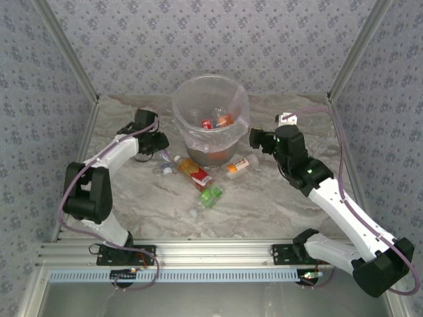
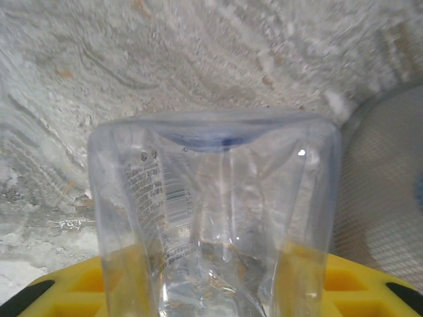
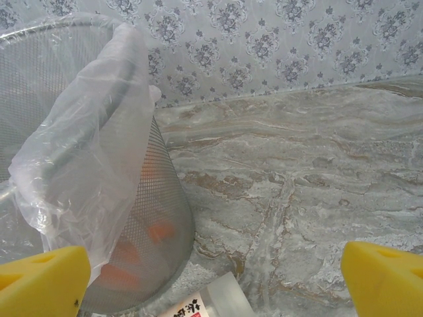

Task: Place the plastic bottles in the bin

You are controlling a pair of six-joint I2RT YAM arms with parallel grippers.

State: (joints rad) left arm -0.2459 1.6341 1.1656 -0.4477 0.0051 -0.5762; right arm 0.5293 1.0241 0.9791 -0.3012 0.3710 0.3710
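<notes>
Plastic bottles (image 1: 195, 173): small and clear-walled, with coloured labels. Three lie on their sides on the marble table (image 1: 277, 205), just in front of the bin (image 1: 187, 99). They are a red-label bottle (image 1: 192, 170), a green-label bottle (image 1: 211, 195) just below its lower end, and an orange-label bottle (image 1: 238, 165) to the right, near the bin's foot. Inside the bin we note red and orange bottles (image 1: 215, 122) at the bottom.

The bin is round and translucent grey-white. It is lined with a clear bag whose edge hangs over the rim. In the right wrist view its wall looks mesh-like, and orange shapes show through it.

Left arm: the elbow is folded at the left edge of the table and the forearm reaches toward the bin's left side. The left gripper (image 1: 158, 142) sits low beside that wall. In the left wrist view a clear bottle (image 2: 211, 218) sits between the yellow fingers (image 2: 79, 290), base end pointing toward the camera. A barcode and print show through its creased wall. The jaws are clenched on this bottle. The bin's wall shows at the right edge of that view.

Right arm: it stretches diagonally from its base at lower right up to the bin's right side. The right gripper (image 1: 254, 137) is close to the wall. Its yellow fingertips (image 3: 39, 281) stand far apart with nothing between them, so the jaws are released. A labelled bottle end (image 3: 211, 304) shows at the lower edge of the right wrist view; we cannot tell which bottle it is.
</notes>
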